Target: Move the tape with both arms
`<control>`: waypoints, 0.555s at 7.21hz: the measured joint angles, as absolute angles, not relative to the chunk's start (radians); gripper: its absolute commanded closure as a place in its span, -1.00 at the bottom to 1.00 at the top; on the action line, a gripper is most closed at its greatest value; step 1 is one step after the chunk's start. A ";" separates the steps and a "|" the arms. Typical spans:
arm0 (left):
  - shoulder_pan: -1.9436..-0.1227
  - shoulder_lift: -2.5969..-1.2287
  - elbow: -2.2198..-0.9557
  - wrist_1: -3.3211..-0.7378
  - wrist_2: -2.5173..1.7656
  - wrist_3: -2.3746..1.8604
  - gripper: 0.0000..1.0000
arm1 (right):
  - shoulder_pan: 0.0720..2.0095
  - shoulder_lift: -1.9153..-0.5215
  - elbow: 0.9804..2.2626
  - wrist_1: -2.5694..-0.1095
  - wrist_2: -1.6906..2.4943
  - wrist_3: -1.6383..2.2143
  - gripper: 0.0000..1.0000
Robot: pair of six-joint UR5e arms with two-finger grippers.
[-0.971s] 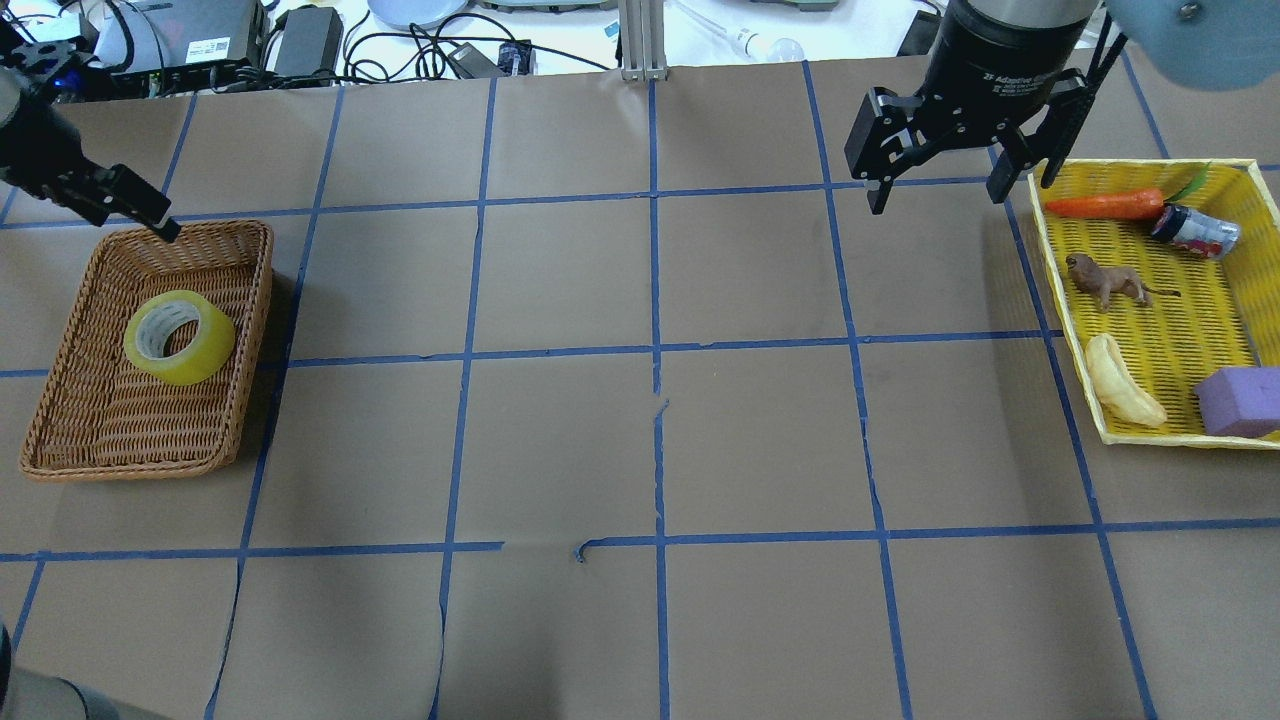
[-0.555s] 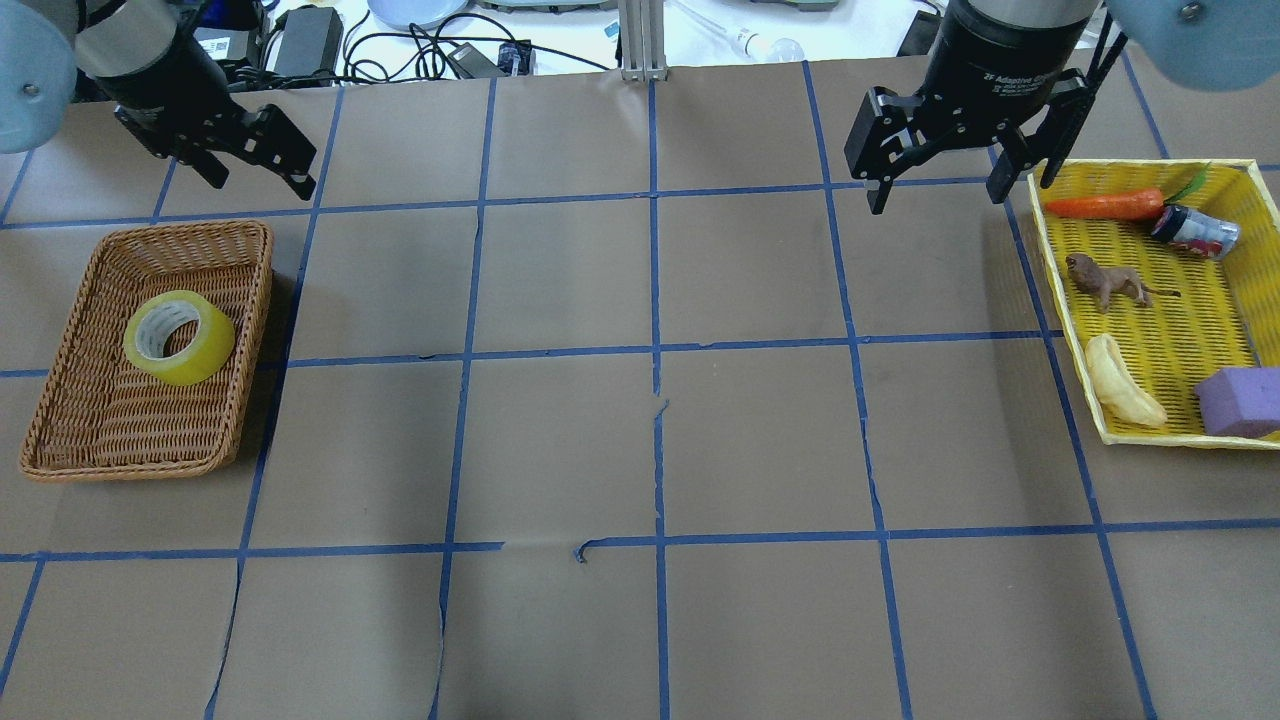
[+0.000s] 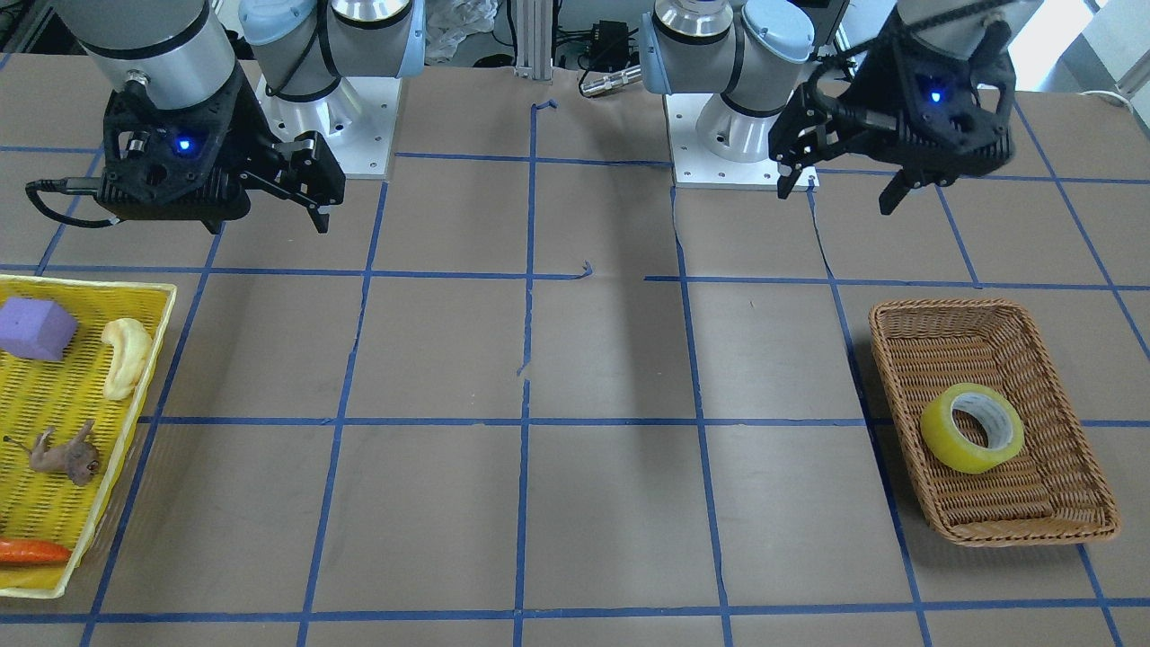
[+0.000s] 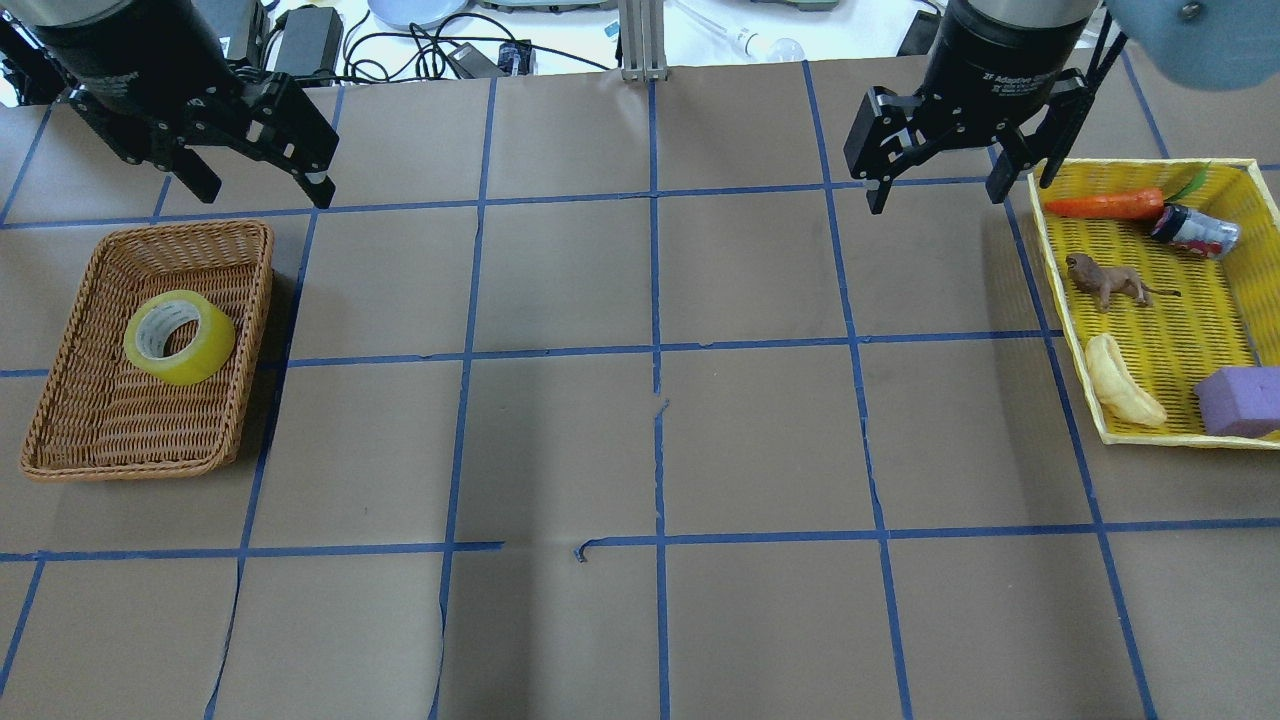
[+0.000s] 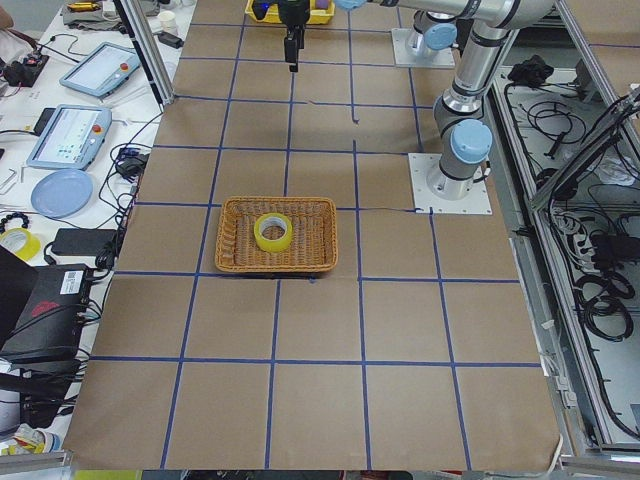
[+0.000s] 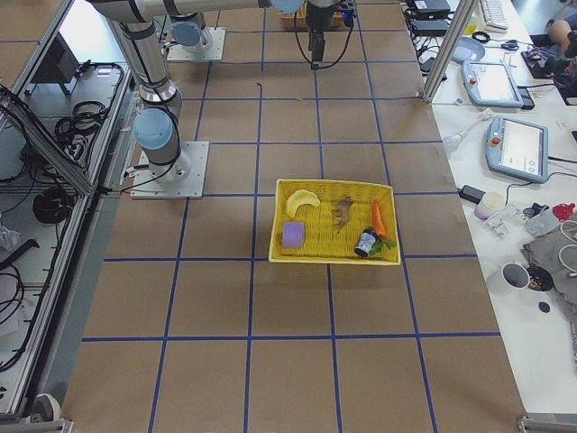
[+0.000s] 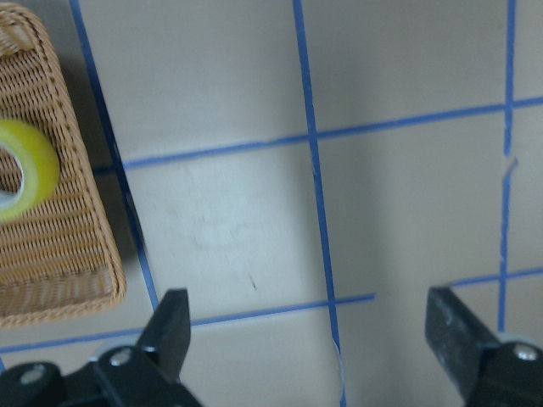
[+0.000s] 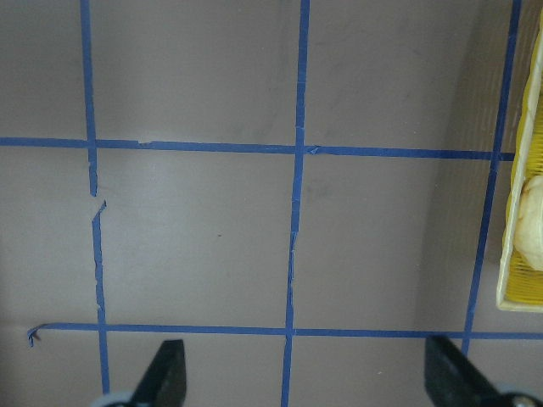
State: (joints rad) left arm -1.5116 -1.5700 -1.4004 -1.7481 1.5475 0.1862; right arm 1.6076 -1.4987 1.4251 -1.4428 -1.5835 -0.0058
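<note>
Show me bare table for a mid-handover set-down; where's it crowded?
Bare paper runs across the whole middle, between the wicker basket holding the tape and the yellow tray. It is crowded only inside the tray, where toys take much of the floor.

Wide stretch of table (image 4: 640,440) between basket (image 4: 60,420) and tray (image 4: 1150,436), only flat grid lines (image 4: 660,350) on it, passable throughout. Tape (image 4: 180,337) sits tilted inside basket, close to the wall facing table middle. Wicker walls ring it, top open, so reach is from above. Bare basket floor on robot's side of tape. Left gripper (image 4: 263,195) hangs high beside basket, not over it, jaws spread. Right gripper (image 4: 938,200) hangs beside tray, jaws spread. Tray crowded: carrot (image 4: 1105,205), can (image 4: 1195,232), lion (image 4: 1105,282), banana toy (image 4: 1122,385), block (image 4: 1240,400).
</note>
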 measured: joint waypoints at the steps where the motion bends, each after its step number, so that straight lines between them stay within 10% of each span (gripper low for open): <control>1: -1.526 -1.555 -1.423 -1.727 1.548 0.161 -1.00 | 1.608 -1.499 1.425 -1.443 -1.584 -0.006 -1.00; 4: -1.538 -1.537 -1.474 -1.656 1.548 0.140 -1.00 | 1.608 -1.499 1.425 -1.443 -1.586 -0.009 -1.00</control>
